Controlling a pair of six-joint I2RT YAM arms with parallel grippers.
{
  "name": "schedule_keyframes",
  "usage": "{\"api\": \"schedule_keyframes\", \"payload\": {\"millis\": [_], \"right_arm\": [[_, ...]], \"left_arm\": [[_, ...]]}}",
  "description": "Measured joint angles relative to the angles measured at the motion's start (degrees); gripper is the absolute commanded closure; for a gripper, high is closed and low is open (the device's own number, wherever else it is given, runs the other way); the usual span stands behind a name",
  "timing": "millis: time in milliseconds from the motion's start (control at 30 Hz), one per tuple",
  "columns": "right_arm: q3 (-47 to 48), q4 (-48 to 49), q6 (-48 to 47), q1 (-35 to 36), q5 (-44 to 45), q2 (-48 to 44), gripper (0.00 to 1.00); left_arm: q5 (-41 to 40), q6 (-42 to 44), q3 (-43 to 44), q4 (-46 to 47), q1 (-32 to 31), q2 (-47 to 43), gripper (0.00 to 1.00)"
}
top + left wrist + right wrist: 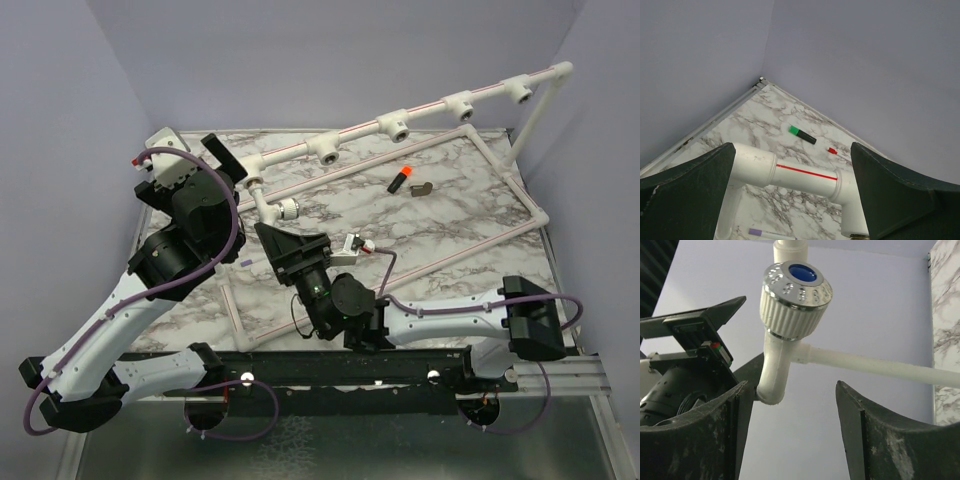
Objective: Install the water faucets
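Note:
A faucet (287,208) with a ribbed chrome knob sits at the left end of the white pipe frame (430,108). In the right wrist view its blue-capped knob (796,295) and white spout hang just above and ahead of my open fingers. My right gripper (268,236) (790,385) is open and empty, just below the faucet. My left gripper (236,168) (792,150) is open, its fingers standing on either side of a short pipe section with a red line (805,175). I cannot tell if they touch it.
Several empty tee sockets (397,127) line the raised pipe. A black stick with an orange tip (401,180) and a small brown piece (422,189) lie on the marble table. A green-capped marker (802,134) and a purple-tipped pen (765,233) lie near the left corner.

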Motion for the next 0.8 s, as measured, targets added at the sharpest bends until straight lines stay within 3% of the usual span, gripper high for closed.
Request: {"api": "schedule_keyframes", "payload": {"millis": [400,800], "right_arm": [[-4.7,-3.67,-21.62,0.0,-9.18,-16.55,0.26],[2.32,-21.35,-60.94,0.0,-20.26,-28.22,0.26]], "left_arm": [[0.26,11.04,0.0,9.66,-0.02,0.26,0.01],[9.79,29.27,-1.57,24.55,0.0,-2.14,0.01]]}}
